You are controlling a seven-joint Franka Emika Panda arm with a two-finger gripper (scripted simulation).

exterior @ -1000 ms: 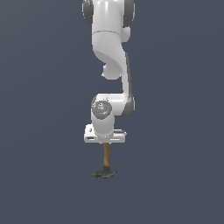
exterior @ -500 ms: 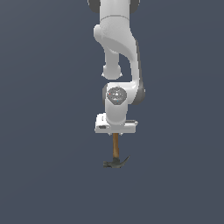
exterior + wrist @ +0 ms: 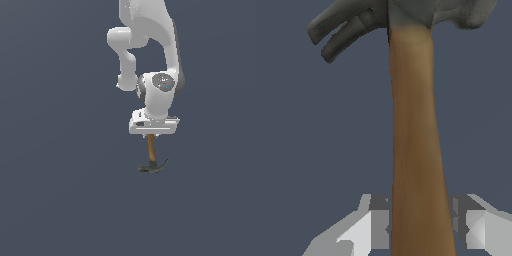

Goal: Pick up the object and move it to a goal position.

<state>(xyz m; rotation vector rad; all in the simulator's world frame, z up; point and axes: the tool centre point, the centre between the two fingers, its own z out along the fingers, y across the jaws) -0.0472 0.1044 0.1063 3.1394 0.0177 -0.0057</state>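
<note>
The exterior view faces the arm (image 3: 150, 60) from a distance, roughly level. The wrist view sits close behind the tool (image 3: 421, 225), looking along the hammer (image 3: 413, 125). Both share that hammer (image 3: 152, 159).

Hammer (image 3: 151, 159) handle top hidden inside hand (image 3: 152, 134)

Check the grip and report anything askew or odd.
Nothing stands out. The hammer hangs head-down from the gripper, its handle close to vertical. In the wrist view the fingers sit on either side of the handle, which looks centred between them.
</note>
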